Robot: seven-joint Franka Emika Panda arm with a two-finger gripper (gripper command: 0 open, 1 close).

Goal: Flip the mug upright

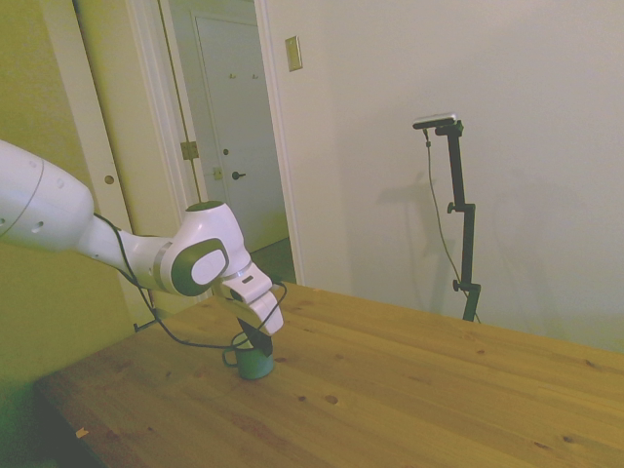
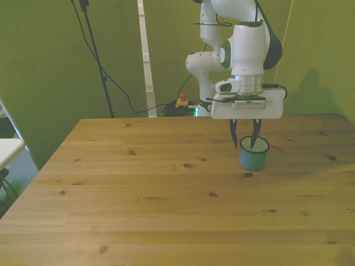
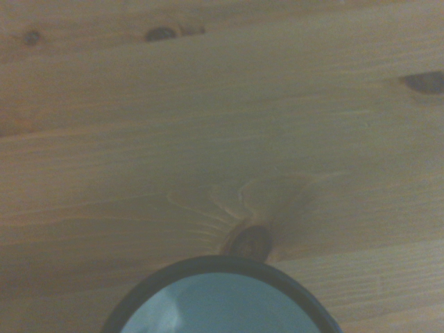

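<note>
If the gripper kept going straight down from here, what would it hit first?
The mug: the gripper points down over its rim, one finger apparently inside, one outside. Then the table. Depth is uncertain.

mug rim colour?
Dark, near black, on the small teal metal mug; pale blue inside. Wrist view shows it best.

One mug point(image 2: 253, 153), one pincer point(image 2: 244, 142), one wooden table point(image 2: 138, 205).

The table point(image 2: 138, 188) is wood: pale planks with visible grain, dark knots and a smooth, low-sheen finish. The mug point(image 2: 253, 156) has a smooth teal wall, a darker rim and a pale, faintly glossy interior, enamel-like in appearance. The arm point(image 1: 200, 258) has a smooth, glossy white shell. The gripper point(image 2: 245, 141) has dark matt fingers.
</note>
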